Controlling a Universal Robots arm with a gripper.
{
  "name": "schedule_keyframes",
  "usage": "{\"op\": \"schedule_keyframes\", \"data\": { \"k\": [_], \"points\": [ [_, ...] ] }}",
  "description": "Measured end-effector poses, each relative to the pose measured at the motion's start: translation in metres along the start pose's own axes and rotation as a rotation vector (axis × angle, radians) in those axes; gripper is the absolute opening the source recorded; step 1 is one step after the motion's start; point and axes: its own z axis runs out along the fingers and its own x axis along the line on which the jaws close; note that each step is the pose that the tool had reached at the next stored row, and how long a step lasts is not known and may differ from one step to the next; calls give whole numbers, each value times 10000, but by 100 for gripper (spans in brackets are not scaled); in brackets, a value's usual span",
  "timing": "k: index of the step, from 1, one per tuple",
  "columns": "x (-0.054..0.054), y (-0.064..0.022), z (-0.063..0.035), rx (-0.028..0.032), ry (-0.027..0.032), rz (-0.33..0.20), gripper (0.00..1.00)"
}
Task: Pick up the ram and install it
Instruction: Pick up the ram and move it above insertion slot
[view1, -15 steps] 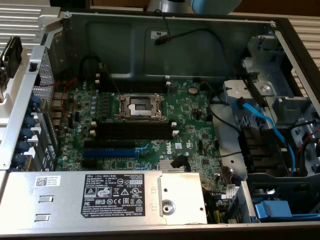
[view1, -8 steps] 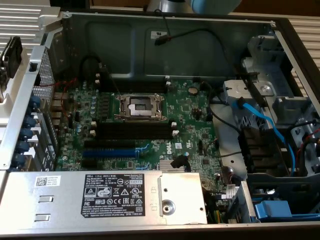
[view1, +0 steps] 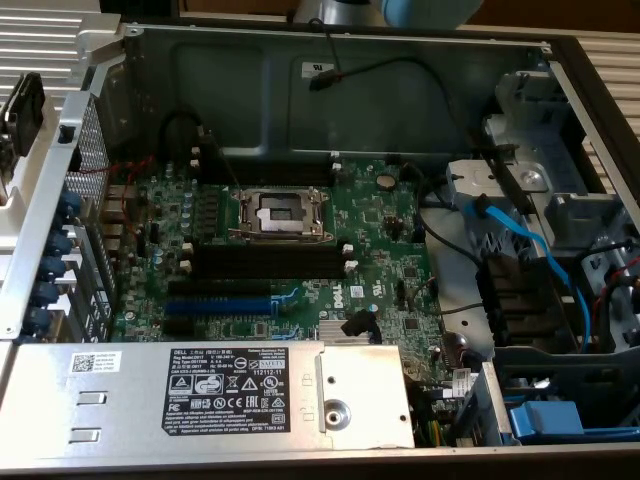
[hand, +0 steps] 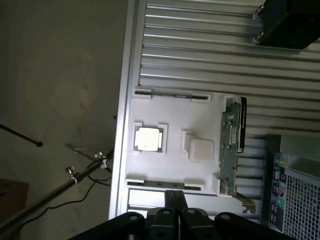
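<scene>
Wrist view: ram (hand: 231, 150) on white tray (hand: 170, 170) (edgewise), apart from empty, closed end effector (hand: 175, 200).

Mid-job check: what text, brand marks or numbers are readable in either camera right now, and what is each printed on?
"DELL": black label on the power supply.
"112112-11": same black label, beside its barcode.
"DELL" logo: motherboard, near its edge facing the power supply.
White sticker on the power supply: too small to read.
White tag on the case wall: unreadable.
Wrist view: the card on the white tray shows no readable text.
</scene>
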Motion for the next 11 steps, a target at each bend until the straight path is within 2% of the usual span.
{"op": "schedule_keyframes", "data": {
  "k": [11],
  "points": [
    [0, 0, 0, -14, 46, -1998, 10]
  ]
}}
